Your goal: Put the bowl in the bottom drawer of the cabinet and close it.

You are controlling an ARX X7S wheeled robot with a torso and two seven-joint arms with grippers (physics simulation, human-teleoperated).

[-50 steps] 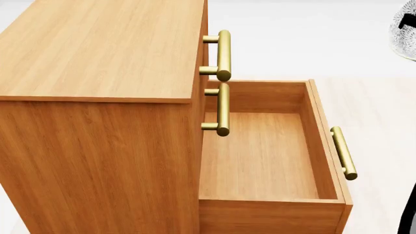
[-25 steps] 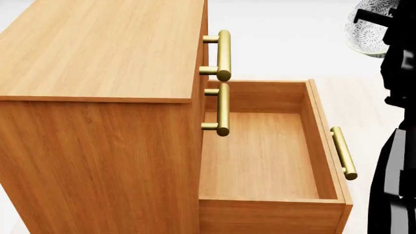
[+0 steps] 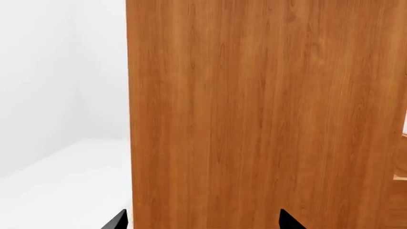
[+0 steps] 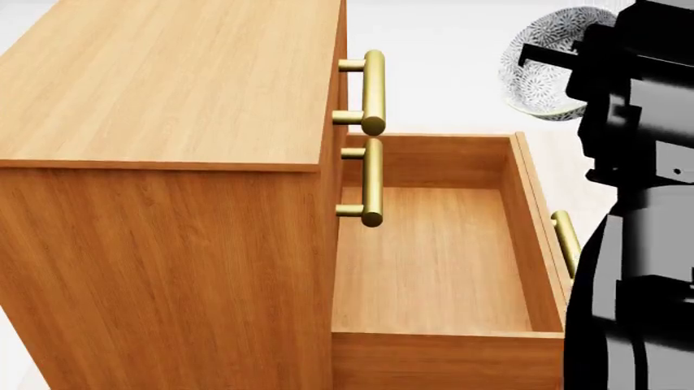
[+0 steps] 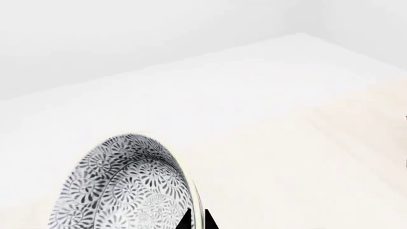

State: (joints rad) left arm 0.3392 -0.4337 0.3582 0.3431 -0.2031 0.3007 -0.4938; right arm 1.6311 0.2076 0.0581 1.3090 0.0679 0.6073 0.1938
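The orange-brown cabinet (image 4: 162, 162) fills the left of the head view, and its bottom drawer (image 4: 434, 260) is pulled fully out, with nothing inside. The patterned white bowl (image 4: 542, 69) hangs tilted on its side above the drawer's far right corner. My right gripper (image 5: 197, 220) is shut on the bowl's (image 5: 127, 191) rim, one fingertip on each side of it. My left gripper (image 3: 200, 222) is open, its fingertips wide apart, facing a flat side of the cabinet (image 3: 267, 114); it does not show in the head view.
Two shut upper drawers show their brass handles (image 4: 372, 89) (image 4: 372, 183) above the open drawer. The bottom drawer's own handle (image 4: 564, 240) is partly hidden behind my black right arm (image 4: 635, 244). Pale floor (image 4: 456, 49) lies beyond.
My right arm has swung left into the head view, carrying the bowl from the top right corner to a spot above the drawer's far right corner. The drawer has not moved.
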